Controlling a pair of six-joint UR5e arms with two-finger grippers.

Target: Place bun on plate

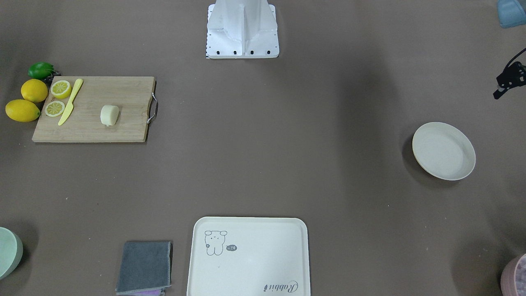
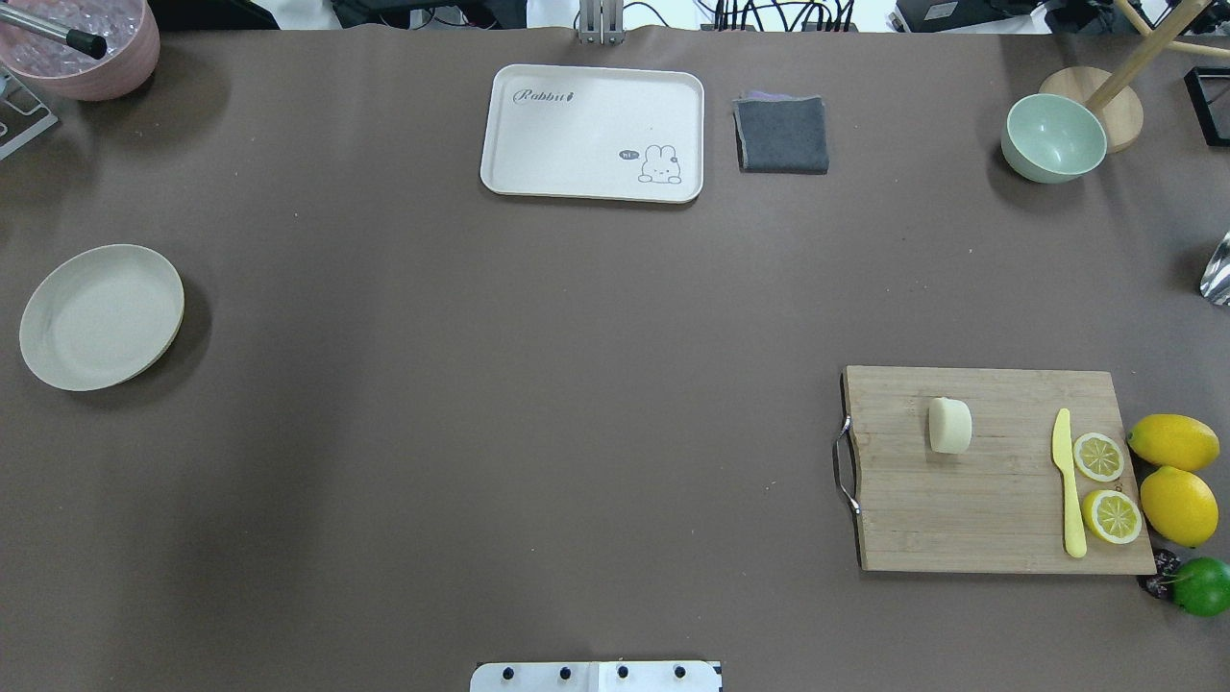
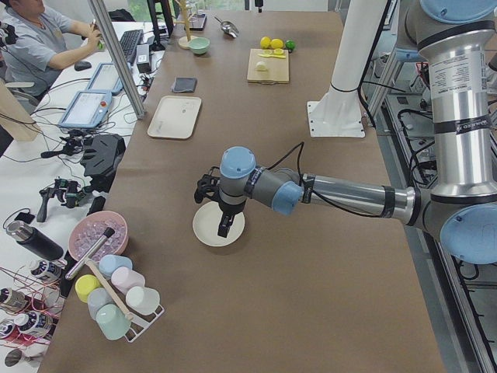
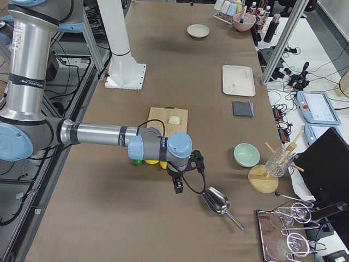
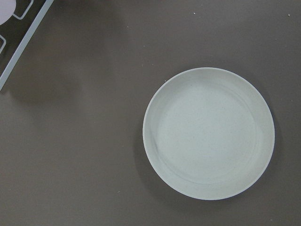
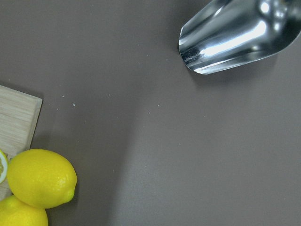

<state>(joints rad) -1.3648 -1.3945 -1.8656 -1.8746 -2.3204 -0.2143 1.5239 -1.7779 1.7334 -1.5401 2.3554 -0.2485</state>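
On board (image 4: 161, 117), bun (image 4: 174, 120) apart from right hand (image 4: 178, 189)

On the brown table (image 2: 538, 404), below the left gripper (image 3: 224, 230): a plate (image 5: 209, 133), with a pink bowl (image 3: 97, 233) and cup rack (image 3: 116, 303) near. Near the right gripper (image 4: 178, 188): a scoop (image 4: 215, 200), lemons (image 6: 41, 178), a lime (image 2: 1201, 585) and a board (image 2: 999, 500), a green bowl (image 2: 1053, 137) somewhat farther out. Well apart from both: a tray (image 2: 593, 133) and a cloth (image 2: 781, 135) side by side.
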